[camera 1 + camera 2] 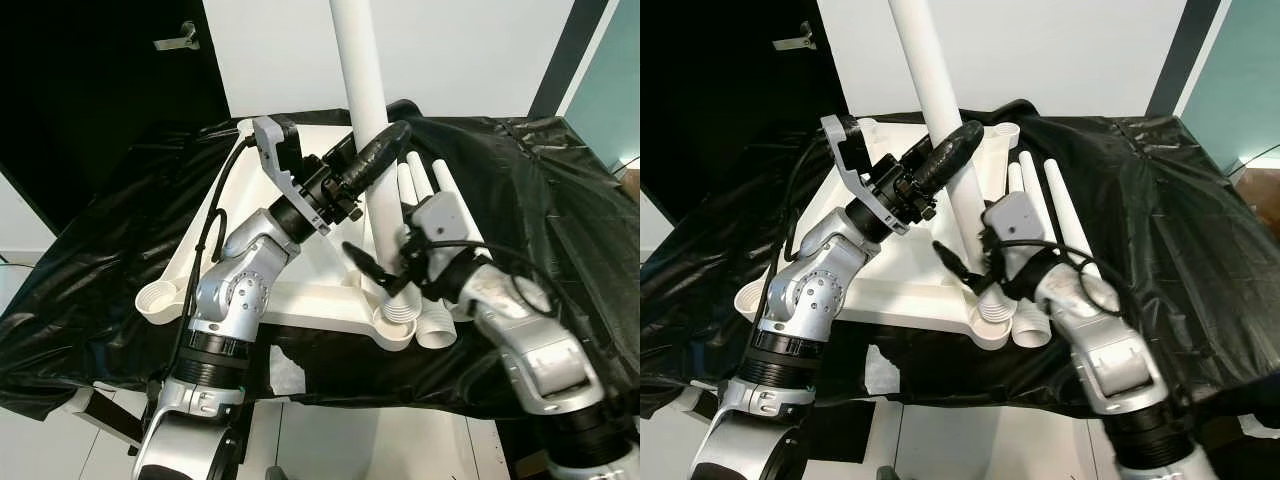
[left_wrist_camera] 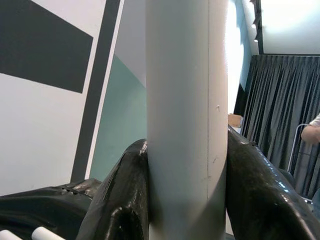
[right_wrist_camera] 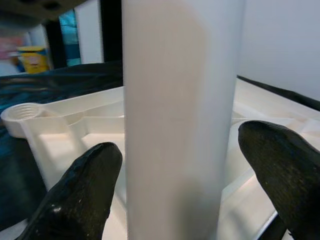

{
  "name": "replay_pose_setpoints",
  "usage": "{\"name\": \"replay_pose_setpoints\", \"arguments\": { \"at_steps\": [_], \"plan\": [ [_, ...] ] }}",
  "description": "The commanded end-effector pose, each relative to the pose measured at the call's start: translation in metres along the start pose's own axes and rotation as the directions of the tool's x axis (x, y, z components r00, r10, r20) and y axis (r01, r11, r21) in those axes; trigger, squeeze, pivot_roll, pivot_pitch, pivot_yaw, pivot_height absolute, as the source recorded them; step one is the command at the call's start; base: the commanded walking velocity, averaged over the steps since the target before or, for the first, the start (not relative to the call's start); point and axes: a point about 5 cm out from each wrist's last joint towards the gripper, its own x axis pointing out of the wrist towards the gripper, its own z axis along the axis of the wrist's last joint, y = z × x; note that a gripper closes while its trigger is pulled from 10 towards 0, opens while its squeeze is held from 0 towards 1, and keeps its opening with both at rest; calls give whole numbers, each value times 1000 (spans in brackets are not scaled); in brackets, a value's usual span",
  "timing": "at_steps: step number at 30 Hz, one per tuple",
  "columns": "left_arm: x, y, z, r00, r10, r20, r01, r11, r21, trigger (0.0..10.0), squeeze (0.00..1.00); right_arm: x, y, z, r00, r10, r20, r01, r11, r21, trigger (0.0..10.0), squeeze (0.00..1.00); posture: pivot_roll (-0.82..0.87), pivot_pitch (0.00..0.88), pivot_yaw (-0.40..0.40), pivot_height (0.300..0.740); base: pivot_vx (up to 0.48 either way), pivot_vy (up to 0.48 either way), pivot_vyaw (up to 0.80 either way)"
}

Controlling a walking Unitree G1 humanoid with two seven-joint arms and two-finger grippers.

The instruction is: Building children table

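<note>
The white tabletop [image 1: 300, 300] lies upside down on a black cloth. One white leg [image 1: 365, 110] stands upright in the corner socket [image 1: 395, 322] nearest me on the right. My left gripper [image 1: 393, 137] is shut on this leg well above the tabletop; its fingers [image 2: 125, 195] press both sides of the leg [image 2: 182, 115]. My right gripper [image 1: 385, 275] is low at the leg's base and open. Its fingertips [image 3: 80, 190] flank the leg [image 3: 175, 115] with a gap on each side. Spare white legs [image 1: 445, 190] lie right of the upright one.
The black cloth [image 1: 560, 200] covers the surface and hangs over its front edge. An empty socket [image 1: 160, 298] sits at the near left corner. A dark door [image 1: 100, 90] stands at the back left. A person's arm [image 2: 312, 132] shows far off by a grey curtain.
</note>
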Motion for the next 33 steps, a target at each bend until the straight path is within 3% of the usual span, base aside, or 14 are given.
{"name": "replay_pose_setpoints", "arguments": {
  "at_steps": [1,3,5,18,19,22,23,27,28,33],
  "plan": [
    [-1,-7,-3,994,-110,-12,110,994,2,0,0,-4,2,5,999,49,6,-49,999,9,5020,0,-142,0,28,740,0,0,0],
    [-2,-7,-3,994,-108,-12,108,994,2,0,0,-6,2,5,998,58,-1,-58,998,7,5020,0,-143,1,28,740,0,0,0],
    [-2,-7,-4,994,-107,-13,107,994,0,0,0,-8,1,1,998,60,-16,-60,998,12,314,0,-149,2,32,740,0,0,0],
    [2,-7,-3,994,-107,-16,107,994,20,0,0,-5,0,-13,997,64,-51,-61,996,58,0,0,-143,5,43,740,0,0,0],
    [2,-6,-3,996,-88,-23,89,996,28,4980,451,-4,1,-14,997,63,-51,-59,996,69,0,0,-140,4,44,740,0,0,0],
    [2,-6,-3,996,-88,-23,89,996,28,4980,451,-4,1,-14,997,63,-51,-59,996,69,0,0,-140,4,44,740,0,0,0],
    [1,-5,-3,996,-86,-22,86,996,14,10000,1000,-3,2,-14,997,60,-48,-56,995,79,0,0,-136,3,45,740,0,0,0],
    [2,-3,-1,998,-63,-20,63,997,42,10000,1000,0,7,-14,998,52,-37,-49,994,97,0,0,-132,1,48,740,0,0,0],
    [2,-2,3,999,-51,-9,52,997,53,10000,0,4,13,-13,999,35,-20,-33,992,119,0,0,-131,0,50,740,0,0,0],
    [-11,-8,16,983,-180,25,181,983,-29,10000,0,13,30,-7,999,-10,32,3,981,194,0,0,-135,5,55,740,0,0,0]
  ]
}}
